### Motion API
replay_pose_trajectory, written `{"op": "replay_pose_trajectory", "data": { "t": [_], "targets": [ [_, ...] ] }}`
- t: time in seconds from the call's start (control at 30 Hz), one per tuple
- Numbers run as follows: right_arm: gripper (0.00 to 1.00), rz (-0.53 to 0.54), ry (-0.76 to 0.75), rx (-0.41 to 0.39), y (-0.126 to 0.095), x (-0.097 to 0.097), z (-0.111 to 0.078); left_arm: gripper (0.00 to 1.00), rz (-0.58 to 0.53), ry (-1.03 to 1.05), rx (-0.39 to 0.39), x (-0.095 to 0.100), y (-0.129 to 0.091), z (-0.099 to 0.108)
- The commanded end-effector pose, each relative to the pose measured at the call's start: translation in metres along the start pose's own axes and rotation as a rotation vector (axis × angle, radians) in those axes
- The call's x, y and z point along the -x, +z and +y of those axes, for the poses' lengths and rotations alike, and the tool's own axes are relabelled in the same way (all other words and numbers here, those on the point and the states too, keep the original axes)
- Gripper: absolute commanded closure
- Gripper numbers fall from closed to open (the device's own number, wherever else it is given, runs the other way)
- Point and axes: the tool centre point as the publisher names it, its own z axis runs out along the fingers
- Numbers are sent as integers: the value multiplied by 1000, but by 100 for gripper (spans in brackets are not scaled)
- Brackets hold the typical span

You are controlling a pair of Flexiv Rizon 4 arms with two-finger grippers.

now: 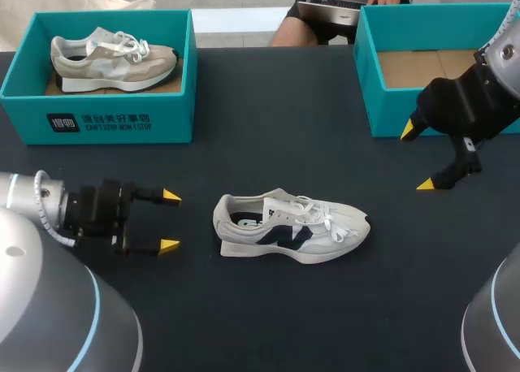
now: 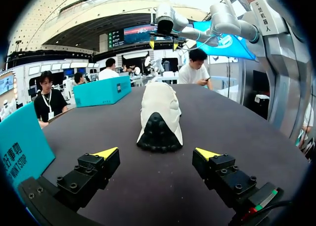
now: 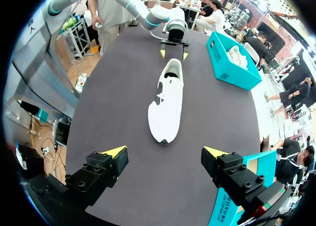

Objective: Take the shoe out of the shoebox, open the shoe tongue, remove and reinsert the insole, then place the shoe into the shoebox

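With both claws hanging spread and empty, the left gripper (image 1: 169, 221) should be bracing the shoe (image 1: 291, 226) at its heel while the right gripper (image 1: 418, 157) is lifting the seemingly flat tongue (image 1: 283, 201).

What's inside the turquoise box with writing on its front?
A beige and white shoe rests in the box on its sole. Whatever lies under the shoe is covered.

Bright, even light from overhead, shadows faint and soft
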Motion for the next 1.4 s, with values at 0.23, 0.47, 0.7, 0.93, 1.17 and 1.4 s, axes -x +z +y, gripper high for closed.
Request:
{"op": "replay_pose_trajectory", "data": {
  "t": [0.23,0.47,0.7,0.93,1.17,1.4],
  "targets": [
    [0,1,0,-1,1,1,0,0,-2,1,1,-1,0,0],
    [0,1,0,-1,1,1,0,0,-1,13,26,-11,24,-10],
    [0,1,0,-1,1,1,0,0,-22,14,14,-17,48,-19],
    [0,1,0,-1,1,1,0,0,-35,15,-16,-12,64,-23],
    [0,1,0,-1,1,1,0,0,-19,41,-7,-5,83,-30],
    [0,1,0,-1,1,1,0,0,-20,46,-14,-4,98,-33]
  ]
}}
